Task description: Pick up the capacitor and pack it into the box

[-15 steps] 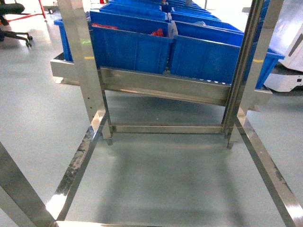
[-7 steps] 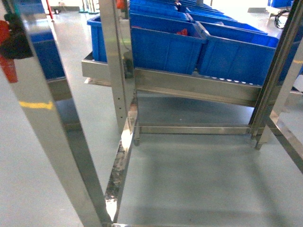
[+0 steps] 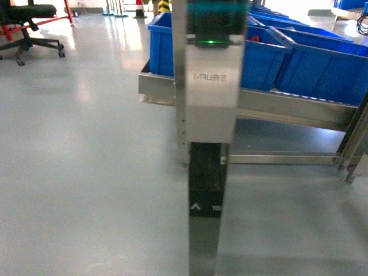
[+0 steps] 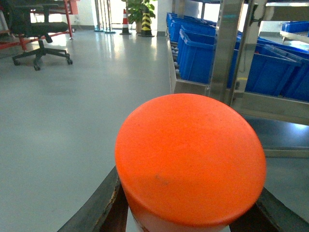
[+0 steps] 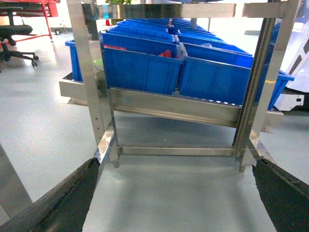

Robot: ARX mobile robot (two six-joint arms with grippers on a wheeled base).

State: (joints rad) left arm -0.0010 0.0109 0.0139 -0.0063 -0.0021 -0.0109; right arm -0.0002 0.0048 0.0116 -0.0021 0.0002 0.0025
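Note:
In the left wrist view my left gripper is shut on the capacitor, a fat cylinder with a bright orange round top and a pale body. Its dark fingers press on both sides, and the capacitor fills the lower middle of that view. My right gripper is open in the right wrist view, its two dark fingers far apart over bare grey floor with nothing between them. The box is out of view. Neither gripper shows in the head view.
A steel upright post with a green light stands close in front of the head camera. Behind it a steel rack carries several blue bins. An office chair and a traffic cone stand far off on the grey floor.
The head view has swung left: the rack and blue bins have slid right, and the steel post now stands in the middle, close up.

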